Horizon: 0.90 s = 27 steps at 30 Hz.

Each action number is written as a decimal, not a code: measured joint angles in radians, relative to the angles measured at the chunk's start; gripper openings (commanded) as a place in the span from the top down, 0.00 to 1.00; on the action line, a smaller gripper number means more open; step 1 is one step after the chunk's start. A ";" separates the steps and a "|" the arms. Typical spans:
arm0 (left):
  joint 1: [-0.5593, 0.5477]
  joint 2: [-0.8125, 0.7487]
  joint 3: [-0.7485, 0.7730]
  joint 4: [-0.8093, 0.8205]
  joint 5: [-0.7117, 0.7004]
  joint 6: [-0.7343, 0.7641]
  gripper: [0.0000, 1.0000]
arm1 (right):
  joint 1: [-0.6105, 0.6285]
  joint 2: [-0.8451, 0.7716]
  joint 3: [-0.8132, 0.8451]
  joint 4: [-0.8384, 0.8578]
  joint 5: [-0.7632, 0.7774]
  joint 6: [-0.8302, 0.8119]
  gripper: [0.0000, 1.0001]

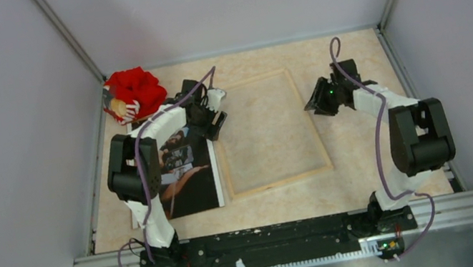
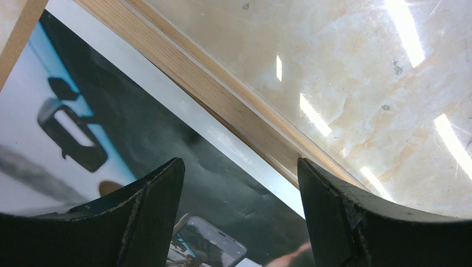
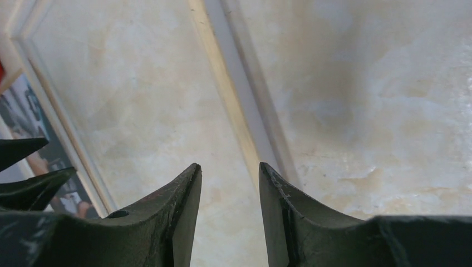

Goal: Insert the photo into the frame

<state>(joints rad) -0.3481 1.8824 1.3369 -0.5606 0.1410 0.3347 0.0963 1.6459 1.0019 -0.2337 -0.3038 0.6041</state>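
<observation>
Pale grey walls (image 1: 17,141) close in a beige, marbled table (image 1: 354,70). On it the frame (image 1: 278,182) lies flat near the middle, its light wood side up. The table shows through its clear pane, which carries streaks of reflected light in the left wrist view.

The photo (image 1: 189,170) lies picture side up on the table, just left of the frame. Its white-bordered right edge runs along the frame's left rail, and it is outside the frame. The left arm crosses above part of it.

The left end effector (image 2: 239,164) hangs over the far right part of the photo, by the frame's left rail. Its fingers (image 2: 150,217) are spread wide with nothing between them; the photo's border and the wooden rail show below in the gap.

The right end effector (image 3: 229,165) is above the frame's right rail, toward its far corner. Its fingers (image 3: 172,222) stand apart by a narrower gap and pinch nothing, and the rail runs on beyond the tips.

A red bundle (image 1: 136,91) sits at the far left corner of the table, well apart from the frame.
</observation>
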 measured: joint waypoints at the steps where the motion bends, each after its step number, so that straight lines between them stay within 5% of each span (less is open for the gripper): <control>1: 0.000 0.001 0.000 0.000 0.000 0.000 0.19 | 0.000 0.001 0.000 -0.007 0.016 -0.011 0.57; 27: 0.000 0.005 0.000 0.000 0.001 -0.001 0.19 | 0.252 -0.042 -0.008 -0.135 0.421 -0.119 0.56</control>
<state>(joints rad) -0.3481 1.8874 1.3373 -0.5610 0.1417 0.3340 0.3485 1.6043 0.9939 -0.3683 0.1173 0.4850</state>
